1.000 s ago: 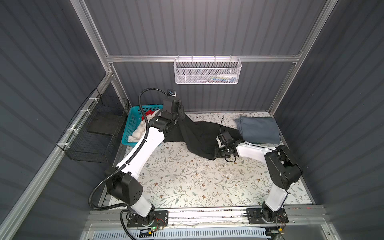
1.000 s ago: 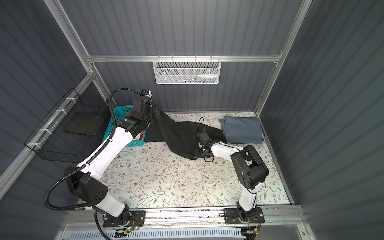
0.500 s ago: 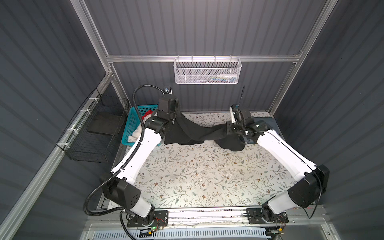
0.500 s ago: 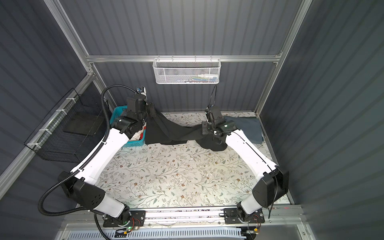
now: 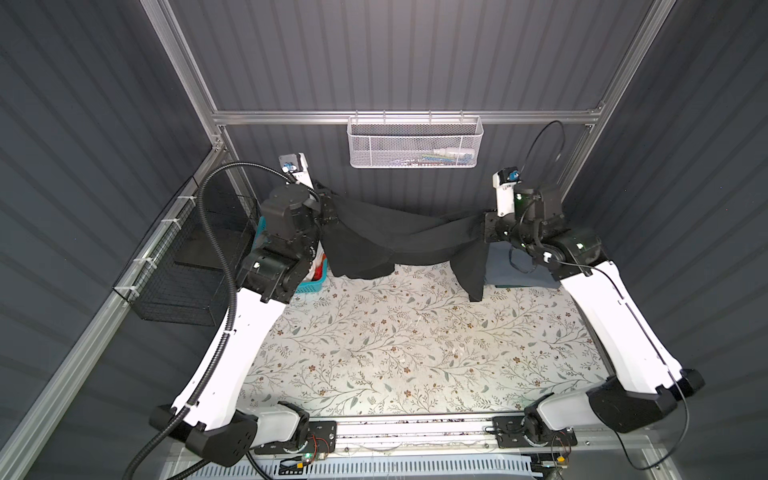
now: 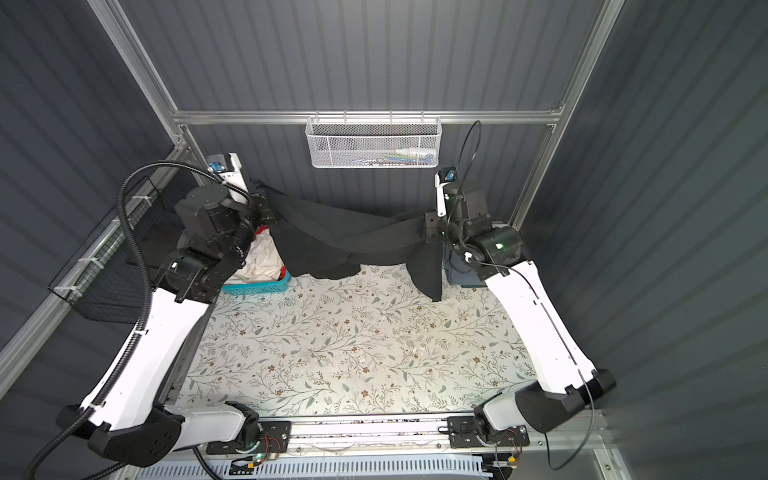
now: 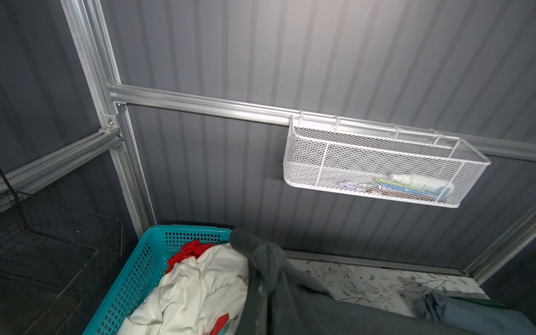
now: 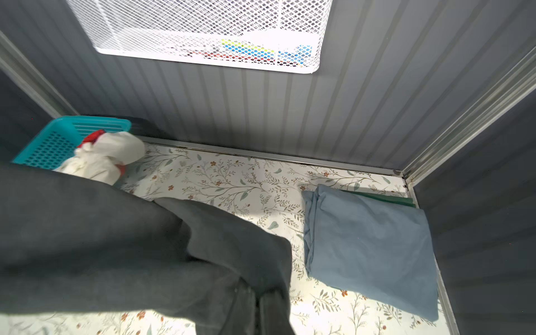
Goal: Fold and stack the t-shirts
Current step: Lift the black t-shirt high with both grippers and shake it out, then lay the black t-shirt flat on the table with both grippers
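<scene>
Two robot arms hold a black shirt (image 5: pixel 374 232) up in the air, stretched between them above the back edge of a floral-patterned table (image 5: pixel 415 345). The left gripper (image 5: pixel 328 210) has its fingers pressed together on one end of the cloth, raised over the back left corner. The right gripper (image 5: pixel 488 226) has its fingers pinched together on the other end, raised near the back right corner. The shirt sags and twists in the middle. A wide fold hangs below the left gripper, and a narrower tail hangs below the right one, with its tip close to the table. Whether the tip touches the table cannot be told.

A teal basket (image 6: pixel 257 287) sits at the back left corner. A crumpled white shirt (image 7: pixel 197 290) lies in it, with a red shirt (image 7: pixel 188 252) bunched just beside it, toward the back wall. A folded blue-grey shirt (image 8: pixel 371 249) lies flat at the back right corner, with a dark green edge (image 8: pixel 385 198) showing beneath its far side. The middle and front of the table show only the floral pattern.

A white mesh basket (image 5: pixel 415 145) hangs from a rail on the back wall, above the shirt.
</scene>
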Controlling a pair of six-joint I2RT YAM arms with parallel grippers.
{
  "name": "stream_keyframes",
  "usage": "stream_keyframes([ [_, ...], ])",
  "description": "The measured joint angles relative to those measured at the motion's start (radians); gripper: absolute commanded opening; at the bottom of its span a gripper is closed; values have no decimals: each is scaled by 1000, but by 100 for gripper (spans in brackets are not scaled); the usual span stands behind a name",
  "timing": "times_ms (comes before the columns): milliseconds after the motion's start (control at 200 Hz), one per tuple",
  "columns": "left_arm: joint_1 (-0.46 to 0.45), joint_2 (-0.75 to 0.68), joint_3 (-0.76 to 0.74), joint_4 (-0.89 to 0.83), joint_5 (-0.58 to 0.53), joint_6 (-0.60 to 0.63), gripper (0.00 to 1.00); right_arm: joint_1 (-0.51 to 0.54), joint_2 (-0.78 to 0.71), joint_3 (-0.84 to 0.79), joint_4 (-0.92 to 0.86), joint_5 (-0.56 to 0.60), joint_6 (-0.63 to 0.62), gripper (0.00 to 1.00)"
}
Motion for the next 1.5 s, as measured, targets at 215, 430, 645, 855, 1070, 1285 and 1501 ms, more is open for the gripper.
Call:
stream_keyframes([
  [215, -60, -95, 0, -5, 52, -14, 0, 0, -179, -50, -32, -45, 19, 0],
  [430, -87, -169, 0, -16, 81, -38, 0, 0, -243, -72, -54, -85, 51, 0],
  [645, -88, -185, -64, -29, 45, -66, 0, 0, -232, -165, -45, -141, 73, 0],
  [855, -88, -130, -256, -61, -31, -118, 0, -5, -100, -331, -3, -189, 84, 0],
  [1070, -43, 34, -412, -70, -80, -163, 0, -50, 187, -373, 76, -240, 83, 0],
  [1285, 24, 268, -389, 10, -97, -166, 0, -125, 476, -192, 115, -283, 82, 0],
  [1501, 82, 544, -177, 62, -47, -163, 36, -170, 653, 14, 123, -287, 76, 53],
])
